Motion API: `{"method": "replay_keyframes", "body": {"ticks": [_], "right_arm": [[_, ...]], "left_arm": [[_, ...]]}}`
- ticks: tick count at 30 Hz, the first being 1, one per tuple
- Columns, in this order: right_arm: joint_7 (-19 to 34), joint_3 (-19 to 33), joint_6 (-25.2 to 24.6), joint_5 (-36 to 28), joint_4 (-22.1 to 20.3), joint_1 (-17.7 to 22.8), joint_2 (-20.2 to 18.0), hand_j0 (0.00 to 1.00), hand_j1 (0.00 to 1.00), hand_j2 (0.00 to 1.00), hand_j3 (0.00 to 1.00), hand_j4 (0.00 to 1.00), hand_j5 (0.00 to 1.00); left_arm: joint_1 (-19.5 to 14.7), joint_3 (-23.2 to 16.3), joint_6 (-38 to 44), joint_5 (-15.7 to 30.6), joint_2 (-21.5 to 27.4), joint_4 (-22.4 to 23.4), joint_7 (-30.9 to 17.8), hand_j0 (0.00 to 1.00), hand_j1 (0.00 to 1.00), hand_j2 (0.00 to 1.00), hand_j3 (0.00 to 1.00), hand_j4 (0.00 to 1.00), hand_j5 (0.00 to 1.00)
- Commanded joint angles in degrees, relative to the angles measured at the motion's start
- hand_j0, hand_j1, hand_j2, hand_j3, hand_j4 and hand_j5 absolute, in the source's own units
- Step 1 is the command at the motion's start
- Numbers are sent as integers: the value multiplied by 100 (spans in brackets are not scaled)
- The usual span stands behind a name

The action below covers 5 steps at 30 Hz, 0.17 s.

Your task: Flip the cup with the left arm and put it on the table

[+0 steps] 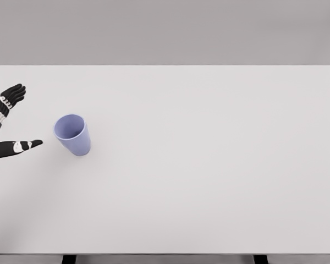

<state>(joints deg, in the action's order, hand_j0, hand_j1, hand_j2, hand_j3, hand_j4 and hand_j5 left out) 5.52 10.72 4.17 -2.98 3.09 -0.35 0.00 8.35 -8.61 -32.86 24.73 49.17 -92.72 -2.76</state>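
Lavender cup [72,134] stands mouth-up on the white table [209,165], far left, and the left hand [8,124] sits just beside it, fingers spread wide, holding nothing. Danger here: a careless brush from that thumb could tip the cup or send it rolling toward the near left edge. Plenty of bare tabletop lies to the right; the right arm isn't showing.

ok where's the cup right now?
In the head view, the light purple cup stands mouth-up on the white table, far left side, just right of the open left hand, not touching it.
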Motion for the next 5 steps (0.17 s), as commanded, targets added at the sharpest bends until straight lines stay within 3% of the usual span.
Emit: {"method": "replay_keyframes", "body": {"ticks": [1,5], "right_arm": [[1,0,-4,0,-1,0,0,100,100,100,100,100,100],[1,0,5,0,-1,0,0,100,100,100,100,100,100]], "left_arm": [[-9,17,-10,-451,224,-185,4,100,100,100,100,100,100],[18,9,-1,-644,329,-247,-5,100,100,100,100,100,100]]}}
